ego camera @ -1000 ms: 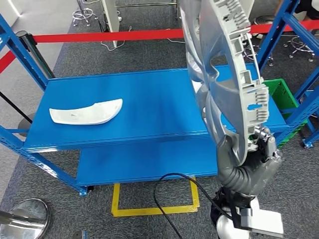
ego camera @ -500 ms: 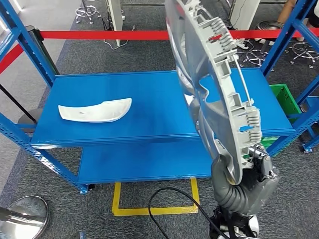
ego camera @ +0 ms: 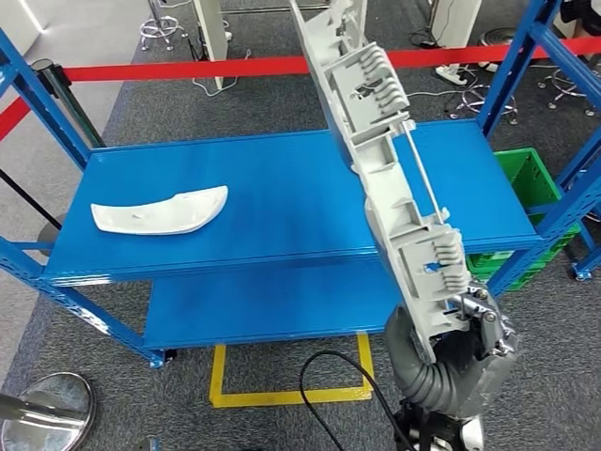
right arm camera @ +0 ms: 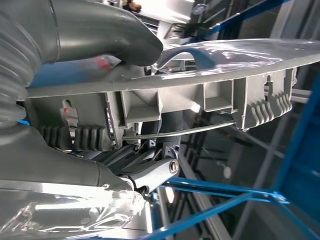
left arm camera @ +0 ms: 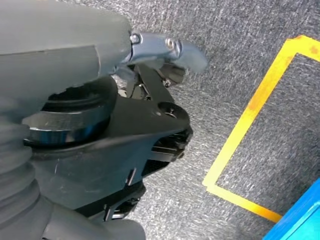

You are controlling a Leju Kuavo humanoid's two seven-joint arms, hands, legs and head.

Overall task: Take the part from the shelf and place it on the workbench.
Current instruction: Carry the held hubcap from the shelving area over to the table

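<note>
Part (ego camera: 386,178), a large grey plastic moulding with ribbed clips and a thin metal rod along its back, stood held up in front of the shelf (ego camera: 284,202), rising at a slant from the lower right of the head view to the top edge. Its lower end sat in the right hand (ego camera: 464,343), whose fingers were wrapped around the rim, so that hand was gripping the piece. From the right wrist camera the same moulding (right arm camera: 196,85) ran across the frame, with the thick grey thumb (right arm camera: 113,35) pressed over its upper edge and darker fingers (right arm camera: 151,175) closed beneath it (a clear plastic wrap glinted near the wrist). Behind the held piece lay the blue upper deck of the shelf, and on its left half rested a white curved panel (ego camera: 161,212), flat and well apart from the hand. A lower blue deck (ego camera: 262,305) showed underneath. On the grey carpet in front of the shelf was a yellow taped square (ego camera: 290,376), crossed by a black cable (ego camera: 333,376). A red barrier tape (ego camera: 192,69) stretched behind the shelf, and a green crate (ego camera: 528,183) sat at its right end. The left hand (left arm camera: 113,115) hung over the carpet beside the yellow tape (left arm camera: 245,115); whether its fingers were spread or curled I could not tell from that close view.
</note>
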